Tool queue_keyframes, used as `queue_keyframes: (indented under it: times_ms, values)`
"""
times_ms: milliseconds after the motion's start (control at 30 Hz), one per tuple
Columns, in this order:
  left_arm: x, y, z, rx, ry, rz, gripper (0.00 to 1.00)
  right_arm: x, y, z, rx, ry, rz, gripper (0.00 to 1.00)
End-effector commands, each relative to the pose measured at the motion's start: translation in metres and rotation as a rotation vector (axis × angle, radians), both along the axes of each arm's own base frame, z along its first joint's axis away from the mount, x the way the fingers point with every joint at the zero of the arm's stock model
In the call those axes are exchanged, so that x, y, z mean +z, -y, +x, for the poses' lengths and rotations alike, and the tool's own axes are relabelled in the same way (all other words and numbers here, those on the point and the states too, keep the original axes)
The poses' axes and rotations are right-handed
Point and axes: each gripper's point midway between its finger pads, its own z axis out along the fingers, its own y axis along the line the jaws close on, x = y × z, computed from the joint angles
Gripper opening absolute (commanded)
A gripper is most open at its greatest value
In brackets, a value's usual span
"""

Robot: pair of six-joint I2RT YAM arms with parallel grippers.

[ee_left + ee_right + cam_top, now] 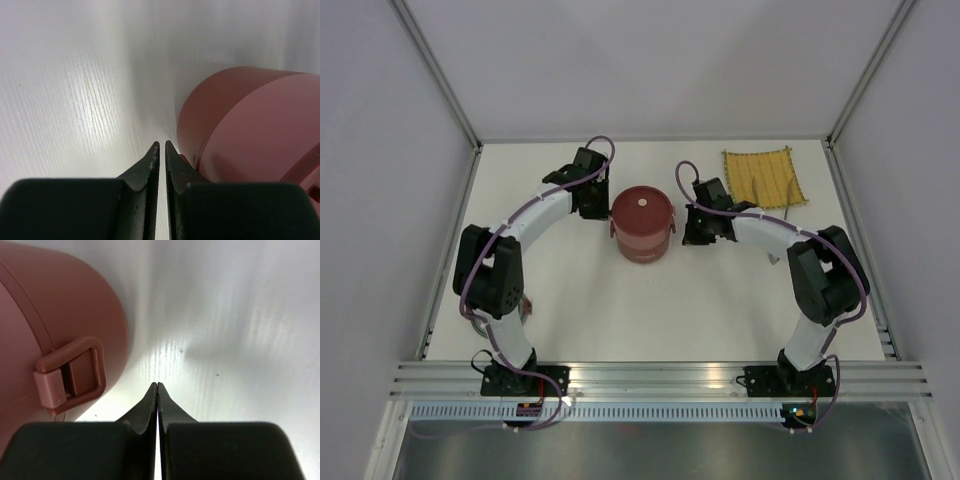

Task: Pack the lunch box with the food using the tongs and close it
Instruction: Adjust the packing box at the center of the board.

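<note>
Left wrist view: left end effector (pixel 160 145) is nearly closed, with a thin slit between its fingers and nothing held. The lunch box (pixel 250 125) lies just to its right, close to the fingertips; contact cannot be confirmed.

Right wrist view: right end effector (pixel 157 385) is fully closed and empty, low over the desk (pixel 240 315). The box wall lies just to its left, and a side latch (pixel 72 372) faces this arm. Whether the latch is engaged cannot be determined.

Top view: the box (pixel 642 225) stands upright mid-desk, stacked, lid (pixel 642 203) on, between the two end effectors. Both are just beside it, the left at its far-left side, the right at its right side. A yellow mat (pixel 763 178) lies well apart, far right. No loose food is visible.

Assessment: packing appears complete and only securing remains. The right arm is nearer the visible latch.
</note>
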Motion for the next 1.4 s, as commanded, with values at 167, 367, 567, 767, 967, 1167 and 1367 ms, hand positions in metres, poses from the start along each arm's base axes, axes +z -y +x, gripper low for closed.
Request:
queue_keyframes:
  times_ms: [167,367,567,767,967,1167,1367]
  values:
    - [0.016,0.01,0.021,-0.047,0.08,-0.007,0.13,0.043,0.028,0.019,-0.027,0.045,0.04,0.01]
    - [0.017,0.015,0.021,-0.101,0.084,-0.014,0.13,0.049,0.008,0.043,0.004,0.066,0.117,0.01]
    - [0.004,-0.011,0.019,-0.001,0.073,0.085,0.13,0.034,0.029,0.06,-0.055,0.099,-0.021,0.0]
    - [0.001,-0.038,0.014,0.1,0.059,0.089,0.11,0.029,0.047,0.078,-0.067,0.184,-0.139,0.01]
    - [-0.01,-0.041,0.007,0.141,0.027,0.072,0.09,0.017,0.033,0.082,-0.121,0.168,-0.063,0.0]
    - [-0.027,-0.028,-0.001,0.143,-0.011,-0.007,0.09,0.007,-0.003,0.077,-0.082,0.167,-0.032,0.01]
    - [-0.038,-0.009,-0.006,0.132,-0.054,-0.111,0.08,-0.012,-0.032,0.066,-0.034,0.109,0.012,0.0]
